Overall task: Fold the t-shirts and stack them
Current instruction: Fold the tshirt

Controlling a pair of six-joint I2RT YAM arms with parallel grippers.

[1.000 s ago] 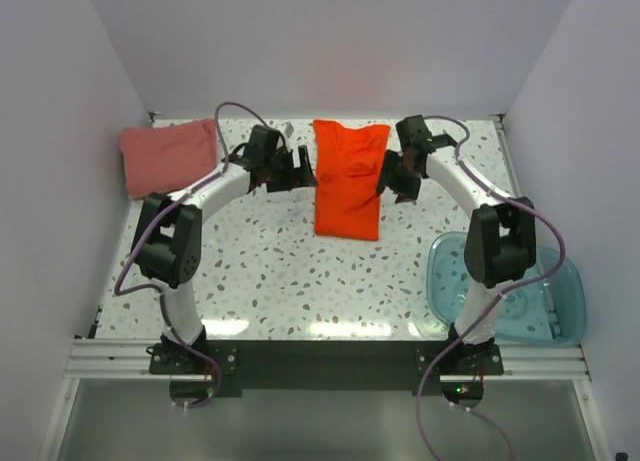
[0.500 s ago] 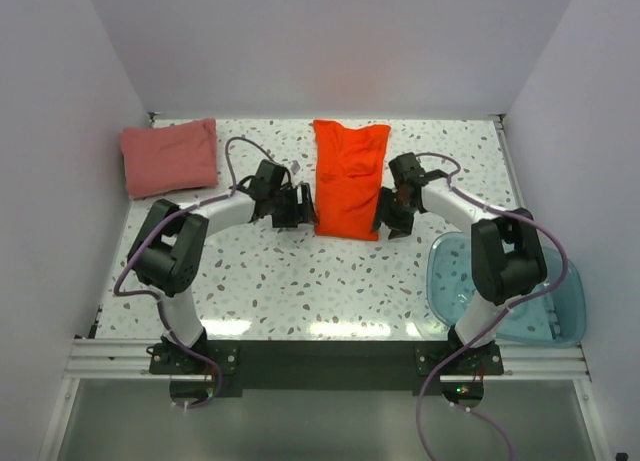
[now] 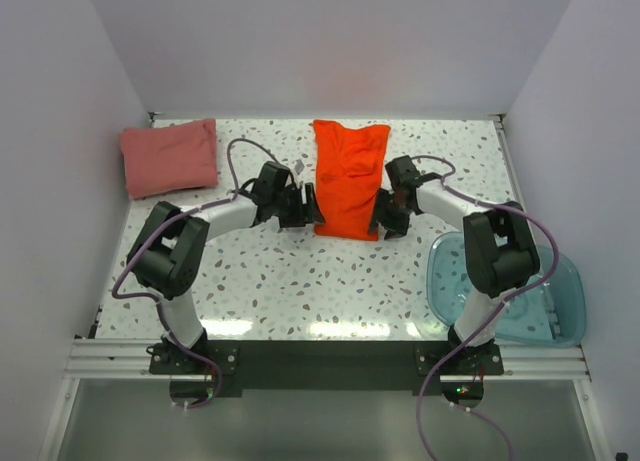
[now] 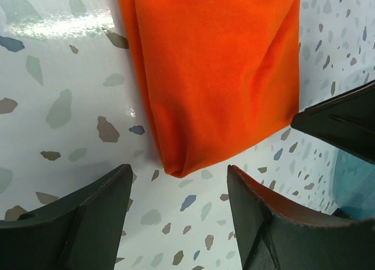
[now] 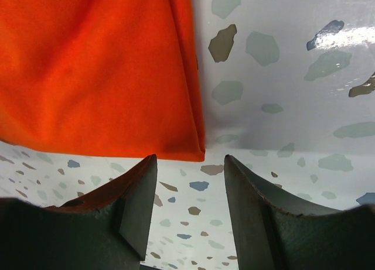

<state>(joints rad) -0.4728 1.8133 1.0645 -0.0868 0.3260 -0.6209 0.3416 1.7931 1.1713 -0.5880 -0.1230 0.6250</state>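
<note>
The bright orange-red t-shirt [image 3: 350, 176] lies on the table as a long strip folded lengthwise, its near end towards the arms. My left gripper [image 3: 308, 209] sits low at the strip's near-left corner. Its jaws stand open and empty, and the orange corner [image 4: 176, 164] lies just beyond the left gripper [image 4: 179, 185]. My right gripper [image 3: 382, 219] is at the near-right corner. It is also open, and the shirt [image 5: 99, 71] ends just ahead of the right gripper [image 5: 190, 167]. The dusty pink-red t-shirt [image 3: 170, 156] lies folded at the far left.
A translucent blue tub [image 3: 545, 286] stands at the near right, beside the right arm's base. White walls close in the table on the left, back and right. In the left wrist view the right gripper's dark body [image 4: 345, 120] shows across the shirt.
Both grippers have come nearer along the orange shirt's sides, from its middle to its near corners, and dropped lower. Both jaws have narrowed a little, the left more.
</note>
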